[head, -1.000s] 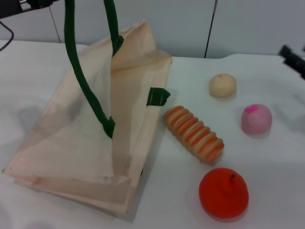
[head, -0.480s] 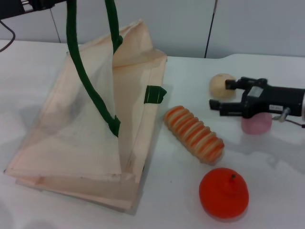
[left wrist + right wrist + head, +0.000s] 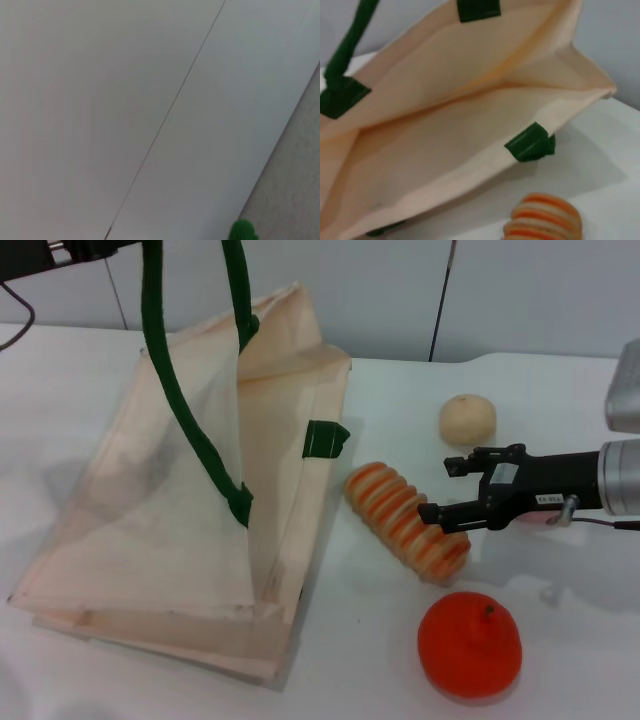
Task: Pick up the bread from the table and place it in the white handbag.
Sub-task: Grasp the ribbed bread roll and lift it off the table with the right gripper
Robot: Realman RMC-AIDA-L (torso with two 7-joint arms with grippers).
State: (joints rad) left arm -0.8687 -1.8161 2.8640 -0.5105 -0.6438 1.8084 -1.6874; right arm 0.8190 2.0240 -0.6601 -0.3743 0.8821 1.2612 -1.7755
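Observation:
The bread [image 3: 405, 519], a ridged loaf with orange and cream stripes, lies on the white table [image 3: 560, 380] just right of the white handbag [image 3: 150, 530]. My right gripper [image 3: 443, 489] is open and reaches in from the right, one finger over the loaf's right edge and the other beyond it, without closing on it. The bag's dark green handle [image 3: 160, 350] is pulled up out of the top of the head view, holding its mouth open. My left arm [image 3: 50, 252] shows at the top left beside the handle. The right wrist view shows the bag's open mouth [image 3: 470, 100] and the loaf's end [image 3: 545, 220].
A small round tan bun [image 3: 467, 420] sits behind the right gripper. A red-orange fruit [image 3: 470, 645] sits in front of the loaf's right end. A green bit [image 3: 242, 231] shows in the left wrist view against a grey wall.
My right gripper has come in from the right, moved left and lower, and now covers a bit of the loaf's right edge and hides the pink item. The bag and loaf have stayed put.

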